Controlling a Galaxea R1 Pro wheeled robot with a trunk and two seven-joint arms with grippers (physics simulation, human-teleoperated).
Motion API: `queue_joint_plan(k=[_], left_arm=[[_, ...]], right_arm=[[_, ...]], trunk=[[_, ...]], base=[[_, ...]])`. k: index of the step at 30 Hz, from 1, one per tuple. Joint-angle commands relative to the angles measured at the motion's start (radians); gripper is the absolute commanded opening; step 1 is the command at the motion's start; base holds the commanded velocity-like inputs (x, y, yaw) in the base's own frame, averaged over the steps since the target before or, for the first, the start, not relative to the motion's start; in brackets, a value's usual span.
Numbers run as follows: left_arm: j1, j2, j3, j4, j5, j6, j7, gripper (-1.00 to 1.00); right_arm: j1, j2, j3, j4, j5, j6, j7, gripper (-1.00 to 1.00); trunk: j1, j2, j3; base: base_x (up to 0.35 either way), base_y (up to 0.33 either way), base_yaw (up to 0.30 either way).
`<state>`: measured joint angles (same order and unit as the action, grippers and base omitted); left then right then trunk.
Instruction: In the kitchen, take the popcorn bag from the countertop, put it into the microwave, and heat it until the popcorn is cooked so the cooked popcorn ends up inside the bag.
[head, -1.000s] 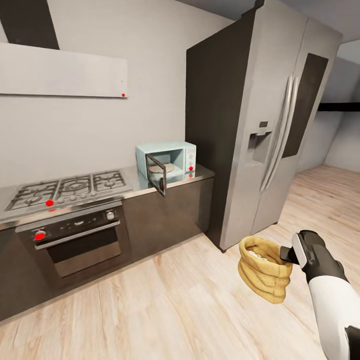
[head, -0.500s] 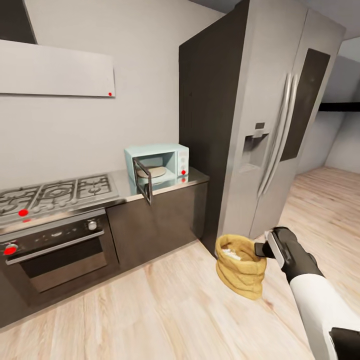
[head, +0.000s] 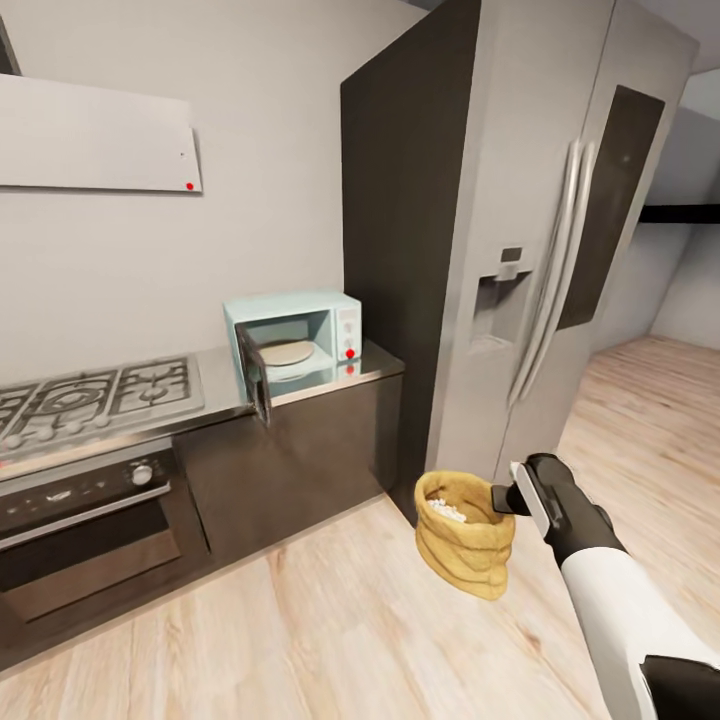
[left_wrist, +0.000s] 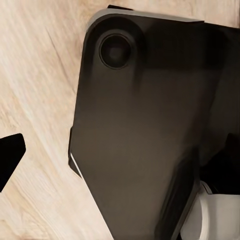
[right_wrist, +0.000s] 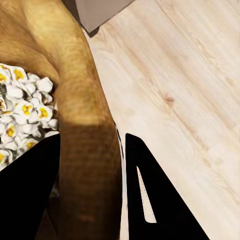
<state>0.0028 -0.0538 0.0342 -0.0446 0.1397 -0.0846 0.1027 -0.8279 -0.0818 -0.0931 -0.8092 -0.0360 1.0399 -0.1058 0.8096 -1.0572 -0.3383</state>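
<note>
A tall steel refrigerator (head: 520, 250) is seen at 1 o'clock in the head view. A wood floor (head: 330, 620) lies below. The grey surface (head: 330, 380) over dark cabinets carries a gas hob (head: 90, 395) at 9 o'clock, and the mint microwave (head: 295, 335), door open, just beside the refrigerator. The popcorn bag (head: 463, 533) is held above the floor at 5 o'clock. Its rolled rim is clamped by the right end effector (head: 506, 497). White popcorn (right_wrist: 22, 107) is seen inside. The left end effector's state cannot be told.
</note>
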Motion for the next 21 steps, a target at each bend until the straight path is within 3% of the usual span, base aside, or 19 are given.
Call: queue_joint_plan(k=[1,12,21], left_arm=[[0.000,0.000,0.003,-0.001,0.007,-0.003,0.002,1.00],[0.000,0.000,0.004,-0.003,0.008,-0.006,0.002,1.00],[0.000,0.000,0.007,-0.004,0.007,-0.011,0.002,1.00]], right_arm=[[0.000,0.001,0.000,-0.001,-0.003,0.003,-0.006,-1.00],[0.000,0.003,-0.001,-0.049,-0.003,0.007,-0.010,-1.00],[0.000,0.004,-0.003,-0.050,-0.008,0.007,-0.011,-1.00]], trunk=[[0.001,-0.001,-0.001],[0.001,-0.001,-0.001],[0.001,-0.001,-0.001]], base=[[0.282,-0.212,0.000],[0.282,-0.211,0.005],[0.282,-0.207,0.239]])
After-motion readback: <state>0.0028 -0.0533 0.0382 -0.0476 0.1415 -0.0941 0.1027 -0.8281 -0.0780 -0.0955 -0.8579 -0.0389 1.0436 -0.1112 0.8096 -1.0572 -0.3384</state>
